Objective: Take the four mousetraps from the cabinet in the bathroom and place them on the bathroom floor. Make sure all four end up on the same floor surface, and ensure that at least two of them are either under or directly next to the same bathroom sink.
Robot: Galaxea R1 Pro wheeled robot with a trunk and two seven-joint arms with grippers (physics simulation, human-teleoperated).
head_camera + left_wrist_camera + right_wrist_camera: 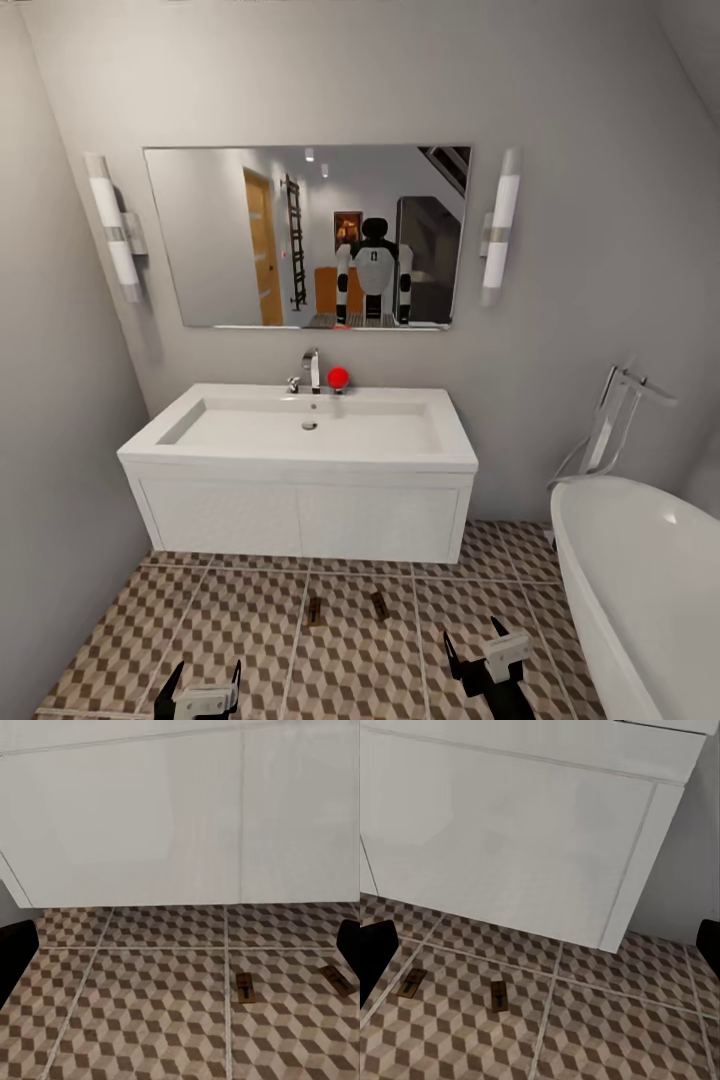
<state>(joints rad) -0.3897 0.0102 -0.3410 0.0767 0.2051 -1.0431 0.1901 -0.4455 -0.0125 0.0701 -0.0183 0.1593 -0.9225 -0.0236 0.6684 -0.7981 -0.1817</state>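
Observation:
Two mousetraps lie flat on the cube-patterned bathroom floor (240, 620) just in front of the white sink vanity (300, 515): one (315, 611) just right of a grout line, the other (379, 605) a little to its right. The left wrist view shows the same pair (244, 988) (337, 980), and so does the right wrist view (412, 982) (498, 994). My left gripper (203, 685) hangs low over the tiles, open and empty. My right gripper (472, 636) is open and empty too, right of the traps. The cabinet is out of direct view.
A white bathtub (640, 590) with a floor-standing tap (615, 420) fills the right side. The left wall (50, 450) closes in beside the vanity. A mirror (305, 235) above the sink reflects me and an orange-brown unit behind me. A red object (338, 378) sits by the tap.

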